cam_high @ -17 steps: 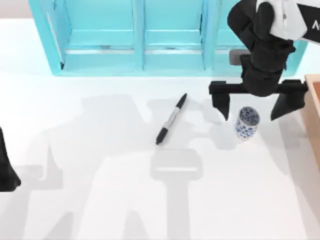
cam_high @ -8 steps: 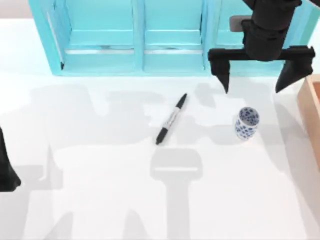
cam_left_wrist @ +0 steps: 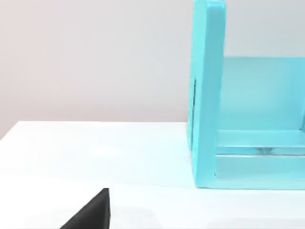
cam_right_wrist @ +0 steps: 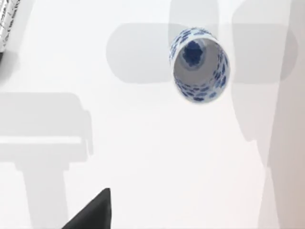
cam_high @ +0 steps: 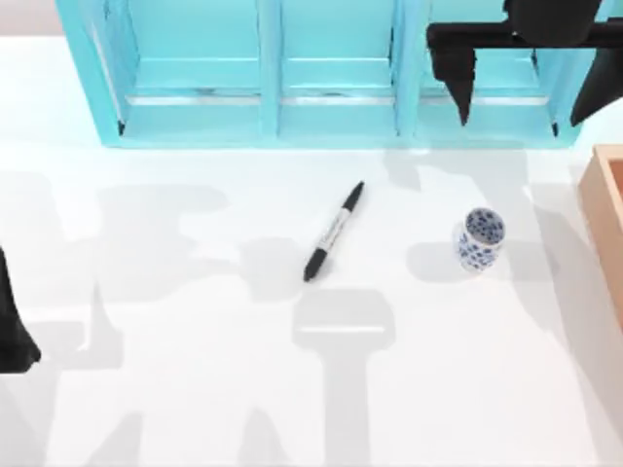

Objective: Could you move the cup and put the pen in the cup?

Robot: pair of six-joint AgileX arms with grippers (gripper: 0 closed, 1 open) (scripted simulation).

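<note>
The two dark fingers (cam_high: pixel 456 83) of the right gripper (cam_high: pixel 531 92) are seen spread wide apart with nothing held between them, high at the back right of the table (cam_high: pixel 195 389), in front of the turquoise shelf unit (cam_high: pixel 273 78). The cup (cam_high: pixel 480 239) is seen standing upright on the table nearer the front than the gripper, well apart from it, close to the wooden box (cam_high: pixel 608 224) at the right edge. In the right wrist view the cup (cam_right_wrist: pixel 200 64) is looked into from above, its white inside and blue-dotted wall shown, and one end of the pen (cam_right_wrist: pixel 7 21) is caught at the picture's edge. The pen (cam_high: pixel 334 232) is seen lying flat at an angle near the table's middle, to the left of the cup and apart from it. The left arm (cam_high: pixel 12 326) is parked at the table's left edge; whether its fingers are spread or closed cannot be told. In the left wrist view the shelf unit's end wall (cam_left_wrist: pixel 207 95) is seen.
</note>
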